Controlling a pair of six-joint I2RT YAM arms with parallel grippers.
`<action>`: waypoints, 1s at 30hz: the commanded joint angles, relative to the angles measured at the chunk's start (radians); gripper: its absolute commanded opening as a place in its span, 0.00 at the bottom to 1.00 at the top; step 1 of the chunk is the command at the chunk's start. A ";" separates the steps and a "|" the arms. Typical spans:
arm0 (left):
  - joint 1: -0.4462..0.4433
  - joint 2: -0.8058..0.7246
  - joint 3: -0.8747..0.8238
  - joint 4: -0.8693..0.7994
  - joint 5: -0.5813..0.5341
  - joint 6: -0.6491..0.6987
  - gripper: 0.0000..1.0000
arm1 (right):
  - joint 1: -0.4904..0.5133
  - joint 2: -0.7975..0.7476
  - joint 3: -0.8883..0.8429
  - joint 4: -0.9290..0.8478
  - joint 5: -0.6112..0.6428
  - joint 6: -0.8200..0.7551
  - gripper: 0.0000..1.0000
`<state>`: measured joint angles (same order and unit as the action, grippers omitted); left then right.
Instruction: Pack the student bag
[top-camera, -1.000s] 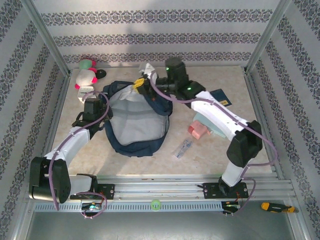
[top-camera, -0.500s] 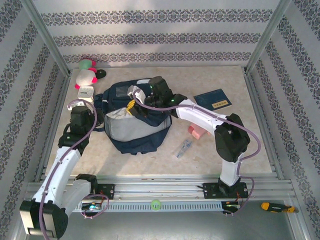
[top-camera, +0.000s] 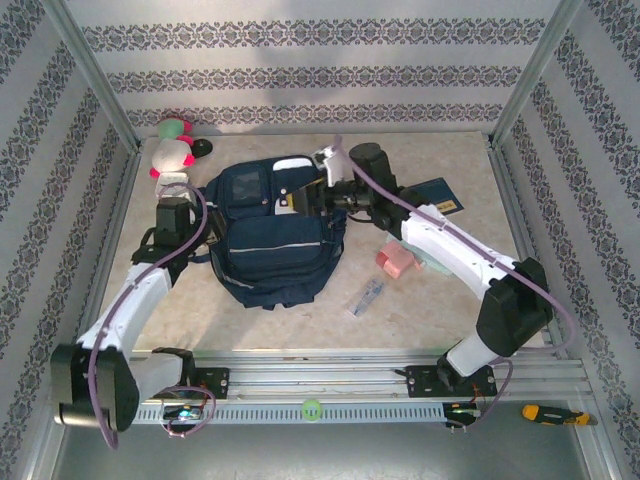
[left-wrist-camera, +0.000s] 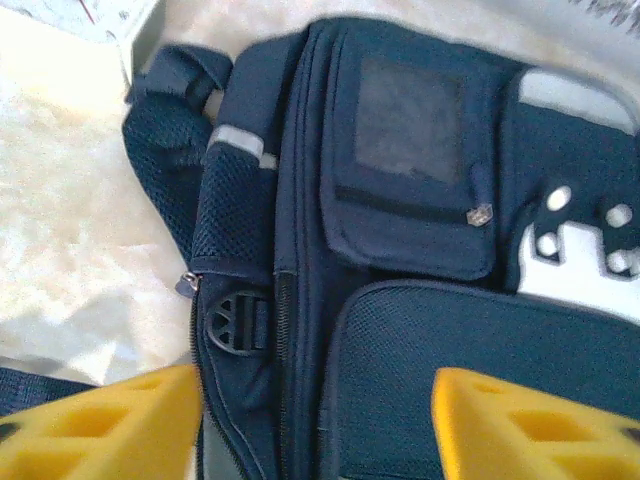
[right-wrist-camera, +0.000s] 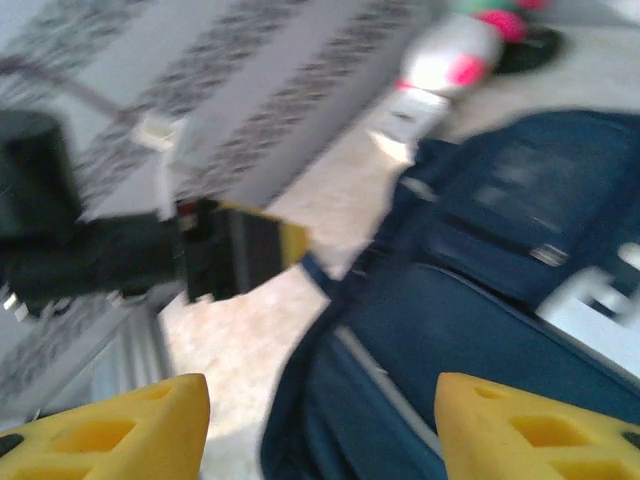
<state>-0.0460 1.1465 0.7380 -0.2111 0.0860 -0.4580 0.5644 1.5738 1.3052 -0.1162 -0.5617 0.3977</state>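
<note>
Top external — student bag (top-camera: 268, 240) lies closed, front up.

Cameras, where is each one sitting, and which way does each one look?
Top external: high behind the arms, looking down on the table and student bag; both arms show.
Left wrist: on the left arm, looking down on the bag; left gripper fingers show, open.
Right wrist: on the right arm, looking across the bag towards the plush toy; right gripper fingers show, open.
Shared: both wrist views see the bag.
</note>
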 joint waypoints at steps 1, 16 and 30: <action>-0.008 0.062 -0.075 0.092 0.004 -0.189 0.53 | -0.046 0.094 -0.073 -0.159 0.183 0.198 0.60; -0.019 -0.102 -0.365 0.030 -0.052 -0.422 0.26 | 0.004 0.364 -0.067 -0.034 0.181 0.240 0.51; -0.042 -0.188 -0.126 -0.004 -0.030 -0.141 0.58 | -0.148 -0.006 -0.058 -0.382 0.271 0.111 0.65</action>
<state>-0.0666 0.9485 0.5323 -0.2382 0.0490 -0.7326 0.4831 1.6867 1.2499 -0.3145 -0.3462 0.5900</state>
